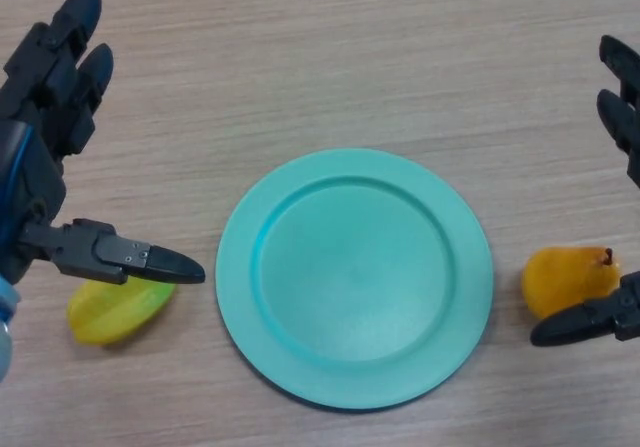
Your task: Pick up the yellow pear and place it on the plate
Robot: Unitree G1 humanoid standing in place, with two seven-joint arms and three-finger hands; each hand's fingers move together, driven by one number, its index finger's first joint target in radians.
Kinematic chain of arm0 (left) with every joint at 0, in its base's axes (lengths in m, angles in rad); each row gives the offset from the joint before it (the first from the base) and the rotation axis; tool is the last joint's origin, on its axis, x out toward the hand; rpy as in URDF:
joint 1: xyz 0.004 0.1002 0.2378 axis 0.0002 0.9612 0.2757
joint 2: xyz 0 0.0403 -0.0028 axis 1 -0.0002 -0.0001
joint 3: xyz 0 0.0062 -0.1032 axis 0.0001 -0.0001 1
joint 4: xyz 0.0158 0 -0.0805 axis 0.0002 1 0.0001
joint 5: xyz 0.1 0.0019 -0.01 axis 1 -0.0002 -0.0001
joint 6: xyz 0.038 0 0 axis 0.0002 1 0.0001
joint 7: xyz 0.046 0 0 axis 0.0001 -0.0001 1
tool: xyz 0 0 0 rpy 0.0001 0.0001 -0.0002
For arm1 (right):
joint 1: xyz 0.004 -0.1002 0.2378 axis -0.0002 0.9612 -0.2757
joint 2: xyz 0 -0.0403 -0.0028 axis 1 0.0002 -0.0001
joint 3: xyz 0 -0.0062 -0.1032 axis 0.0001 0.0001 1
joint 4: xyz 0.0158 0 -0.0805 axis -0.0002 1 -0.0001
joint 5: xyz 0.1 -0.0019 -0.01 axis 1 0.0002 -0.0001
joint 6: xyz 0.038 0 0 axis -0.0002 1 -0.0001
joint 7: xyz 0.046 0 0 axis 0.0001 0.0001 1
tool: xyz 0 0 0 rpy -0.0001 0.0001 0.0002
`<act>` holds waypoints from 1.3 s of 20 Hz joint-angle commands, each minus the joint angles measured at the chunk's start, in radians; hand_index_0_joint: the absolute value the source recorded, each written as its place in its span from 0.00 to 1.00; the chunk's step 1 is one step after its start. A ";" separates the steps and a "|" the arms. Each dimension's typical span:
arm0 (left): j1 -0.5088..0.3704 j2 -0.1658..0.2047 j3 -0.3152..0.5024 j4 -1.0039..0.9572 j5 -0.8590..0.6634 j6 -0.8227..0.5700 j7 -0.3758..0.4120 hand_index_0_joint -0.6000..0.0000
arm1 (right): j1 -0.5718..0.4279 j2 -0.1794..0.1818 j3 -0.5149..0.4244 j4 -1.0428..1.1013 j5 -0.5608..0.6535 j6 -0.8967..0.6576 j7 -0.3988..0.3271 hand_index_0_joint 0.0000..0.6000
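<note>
The yellow pear (pixel 568 279) lies on its side on the wooden table (pixel 330 67), just right of the teal plate (pixel 300 367) and not touching its rim, its stem end pointing away from the plate. My right hand (pixel 612 316) brackets it from the far side of the plate, thumb high over the fruit's near edge and fingers spread well above it, holding nothing. To do the pickup well, I judge I should lower that hand and close around the pear's wider body, since the rounded skin may roll toward the plate if nudged from one side. Left of the plate lies a yellow-green star-shaped fruit (pixel 115 312), partly under the thumb of my left hand (pixel 45 117), which is likewise spread and empty; that one I leave alone.
</note>
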 commanded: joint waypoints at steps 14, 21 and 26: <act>0.050 0.003 0.107 -0.091 0.030 -0.072 -0.047 1.00 | -0.070 -0.095 -0.110 0.606 0.069 -0.646 -0.048 0.00; 0.043 0.000 0.083 -0.097 0.045 -0.029 -0.053 1.00 | -0.156 -0.125 -0.056 0.934 0.030 -0.860 -0.129 0.00; 0.031 0.006 0.080 -0.087 0.058 -0.035 -0.063 1.00 | -0.199 -0.119 -0.008 1.116 -0.021 -0.966 -0.224 0.00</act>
